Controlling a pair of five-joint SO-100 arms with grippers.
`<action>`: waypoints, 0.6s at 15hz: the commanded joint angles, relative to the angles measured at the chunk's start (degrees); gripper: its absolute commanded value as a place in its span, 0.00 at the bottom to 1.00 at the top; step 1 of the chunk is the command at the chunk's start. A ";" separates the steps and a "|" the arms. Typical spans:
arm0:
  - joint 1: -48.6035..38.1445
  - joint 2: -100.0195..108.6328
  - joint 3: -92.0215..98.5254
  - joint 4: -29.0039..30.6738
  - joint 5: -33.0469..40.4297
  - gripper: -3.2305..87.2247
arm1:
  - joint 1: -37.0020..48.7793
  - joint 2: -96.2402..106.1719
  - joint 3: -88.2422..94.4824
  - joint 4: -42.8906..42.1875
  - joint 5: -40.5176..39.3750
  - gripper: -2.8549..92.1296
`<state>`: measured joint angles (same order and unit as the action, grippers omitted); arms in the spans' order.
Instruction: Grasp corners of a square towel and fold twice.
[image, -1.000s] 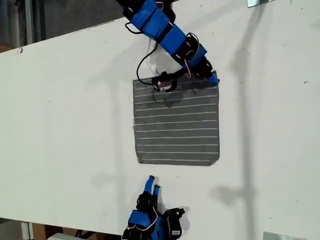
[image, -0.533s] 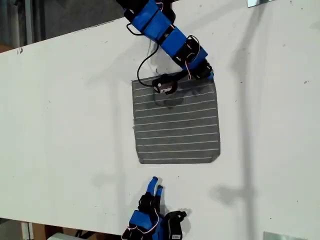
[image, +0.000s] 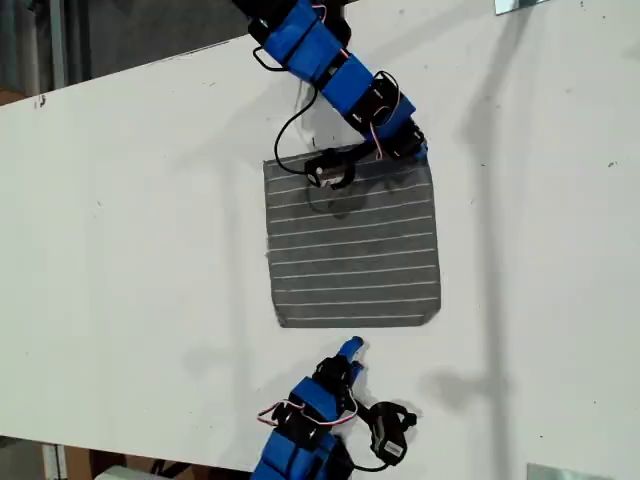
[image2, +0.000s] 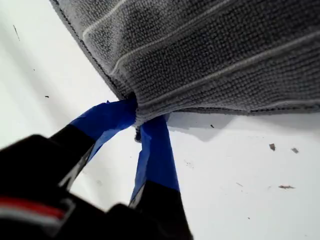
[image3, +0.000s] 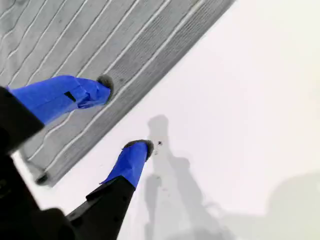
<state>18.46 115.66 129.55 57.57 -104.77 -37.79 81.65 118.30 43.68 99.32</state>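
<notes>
The dark grey striped towel (image: 350, 240) lies flat on the white table (image: 150, 220), in the middle of the exterior view. My first gripper (image: 420, 150) is shut on the towel's far corner (image: 427, 160) at the exterior view's right; the first wrist view shows its blue fingers (image2: 155, 145) pinching the towel (image2: 210, 50) at that tip. My second gripper (image: 350, 348) stands open just short of the towel's near edge. In the second wrist view one fingertip (image3: 102, 85) hangs over the towel (image3: 75, 40) and the other over bare table.
The first arm's black camera module (image: 330, 170) and its cable hang over the towel's far edge. The table's edge runs along the exterior view's upper left and bottom. A metal piece (image: 520, 5) sits at that view's top right.
My second gripper has swung toward the exterior view's right and closer to the towel's near edge. The first gripper kept its hold and drew the far corner slightly inward.
</notes>
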 joint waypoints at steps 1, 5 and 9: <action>7.91 -12.48 -7.82 -6.59 -6.77 0.28 | 1.49 -1.58 -0.79 -0.79 -0.09 0.03; 13.01 -34.89 -31.55 -0.62 -8.00 0.29 | 1.85 -3.08 -0.79 -2.29 -0.44 0.03; 13.10 -51.15 -56.07 7.73 -3.16 0.30 | 1.32 -3.43 -0.79 -2.46 -0.35 0.03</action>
<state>31.11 66.18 82.44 62.23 -109.25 -37.79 80.68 118.30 43.33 99.32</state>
